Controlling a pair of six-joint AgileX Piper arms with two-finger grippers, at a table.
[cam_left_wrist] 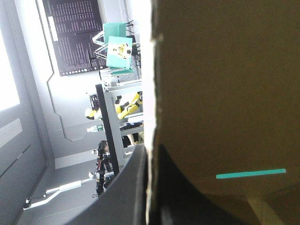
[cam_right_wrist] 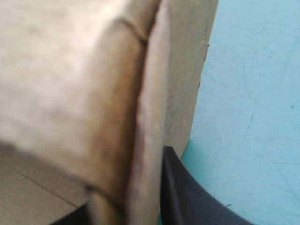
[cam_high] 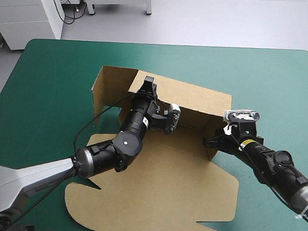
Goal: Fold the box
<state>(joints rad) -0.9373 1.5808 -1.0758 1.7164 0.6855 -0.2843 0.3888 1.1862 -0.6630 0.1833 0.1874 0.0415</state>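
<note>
**A:** Quick, where's the thing?

**B:** The cut sheet of brown board, the box (cam_high: 159,190), lies mid-table on the teal-green table cover (cam_high: 51,76). Its far wall and left end wall are raised, and the big panel lies flat toward the near edge.

**A:** Grippers?

**B:** Both are clenched on board. The left gripper (cam_high: 147,86) pinches the near edge of the top flap that folds over from the far wall. The right gripper (cam_high: 211,141) pinches the board at that wall's right end.

**A:** What could go wrong?

**B:** I'd say slip is the main risk — both grips look thin, right at the edges. If the arms pull against each other, the board could slide out of one grip and the wall could flop back down. A hard push could also drag the whole sheet across the cover, or bend it off its crease.

**A:** What do the views add?

**B:** The high view gives the layout, but the wrists hide the fingertips. The left wrist view shows the flap edge-on between the black fingers (cam_left_wrist: 126,197), plus a thin teal-green slit (cam_left_wrist: 251,174) through the board. The right wrist view shows two layers of board pressed together — unreadable from above — with one finger (cam_right_wrist: 192,197) on the outer side, over bare cover.
</note>
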